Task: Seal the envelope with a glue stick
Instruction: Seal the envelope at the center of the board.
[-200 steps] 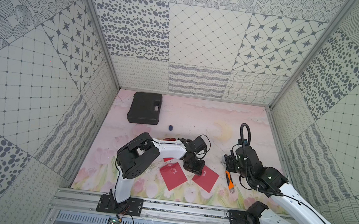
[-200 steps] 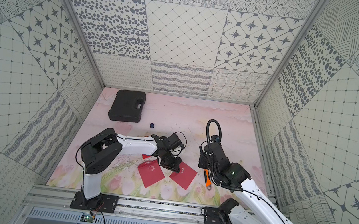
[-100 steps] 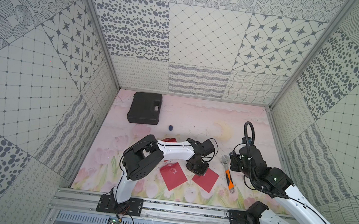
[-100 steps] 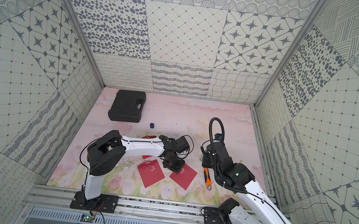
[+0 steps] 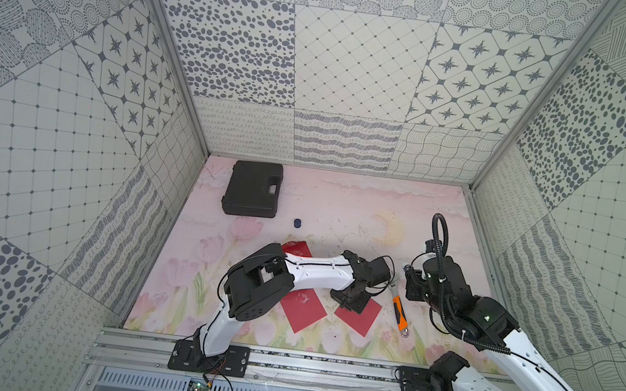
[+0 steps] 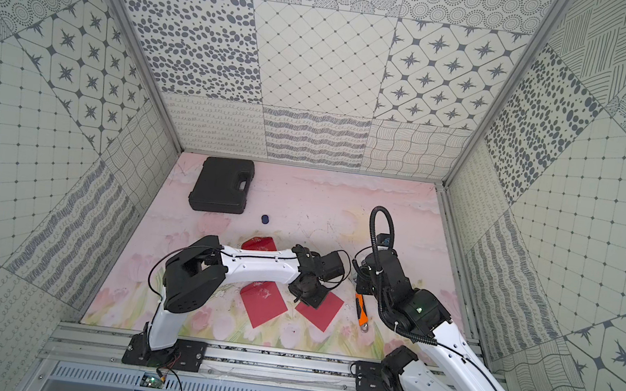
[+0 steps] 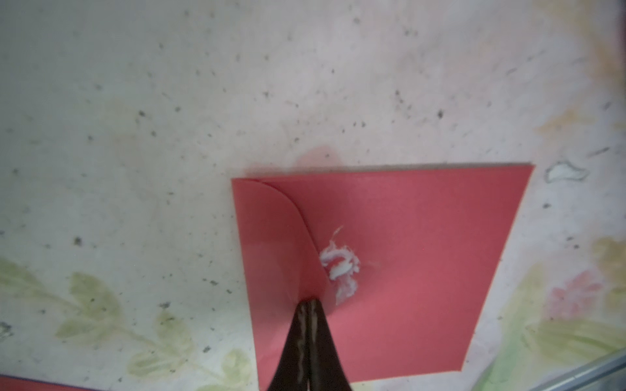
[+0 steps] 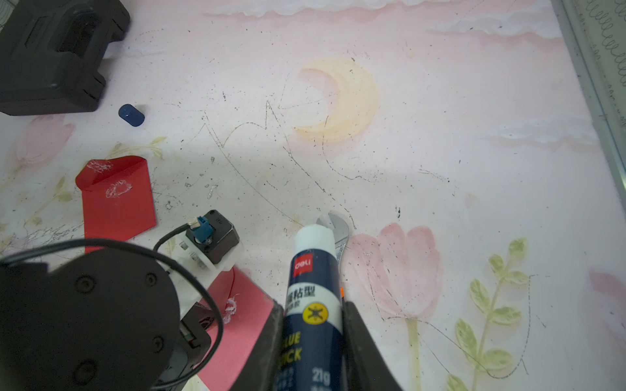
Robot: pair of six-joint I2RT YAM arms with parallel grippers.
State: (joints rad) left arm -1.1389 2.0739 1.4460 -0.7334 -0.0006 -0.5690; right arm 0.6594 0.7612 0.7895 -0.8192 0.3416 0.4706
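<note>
The glue stick, dark blue label facing my wrist camera, sits gripped between the fingers of my right hand. Its white tip is bare and points out over the worktop. In both top views this hand hangs at about 3 o'clock from the worktop's middle, but the stick itself is hidden under the arm.

The stick's dark blue cap lies alone at about 11 o'clock.

At about 5 o'clock lies the red envelope. My left hand is clenched tight, with nothing between its tips. They rest on the envelope at the curved edge of the folded flap, just beside a white smear of glue.

An orange-handled wrench lies at 3 o'clock from that envelope, between the two hands.

A second envelope, also red, lies at 9 o'clock from the first and near it. A third envelope lies further back, partly under the left arm, with white marks on its face.

A closed black case sits in the 10 o'clock corner, well apart from both hands.
</note>
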